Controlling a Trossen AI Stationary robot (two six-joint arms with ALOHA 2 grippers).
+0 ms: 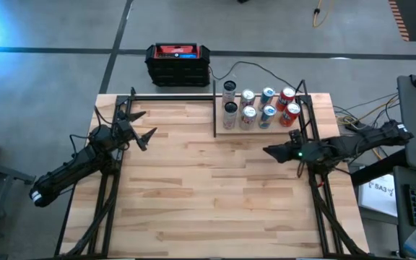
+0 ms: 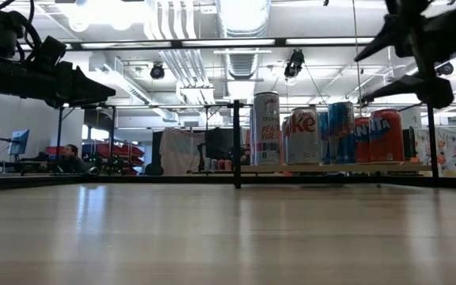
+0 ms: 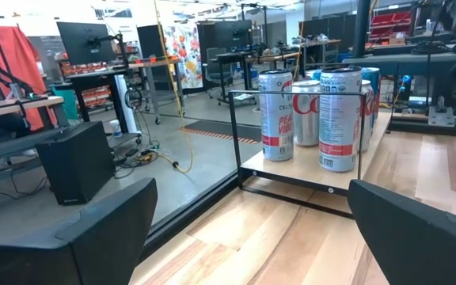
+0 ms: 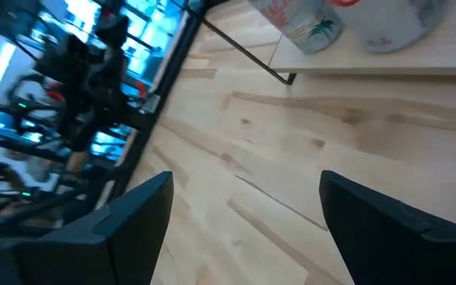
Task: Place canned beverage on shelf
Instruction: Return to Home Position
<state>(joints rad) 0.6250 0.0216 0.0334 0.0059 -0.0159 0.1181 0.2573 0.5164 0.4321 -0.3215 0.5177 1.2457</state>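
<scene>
**High view.** Your shelf, a small light wood board framed by thin black rods, sits at the far edge of the large butcher-block tabletop, toward the right arm's side. You can count eight upright cans on it, in two rows of four, each colour paired front to back. From the end nearer the left arm they are:
- tall white-and-pink cans
- silver-and-red cans
- blue cans
- red cans

The cans of a row stand close together; you cannot tell whether neighbours touch.

**Left gripper.** It hangs over the far left part of the table, well apart from the shelf, its fingers spread wide and holding nothing. The left wrist view looks between them toward the shelf's end, where the white-and-pink cans stand nearest.

**Right gripper.** It hovers just in front of the shelf, near the blue and red cans but touching none. Its two fingers are released and wide apart, with bare tabletop between them in the right wrist view.

**Low view.** Both grippers are raised off the tabletop, and the cans rest upright on the shelf board.

**Surroundings.** Beyond the table's far edge you see a black box with a red top on the grey floor
</scene>
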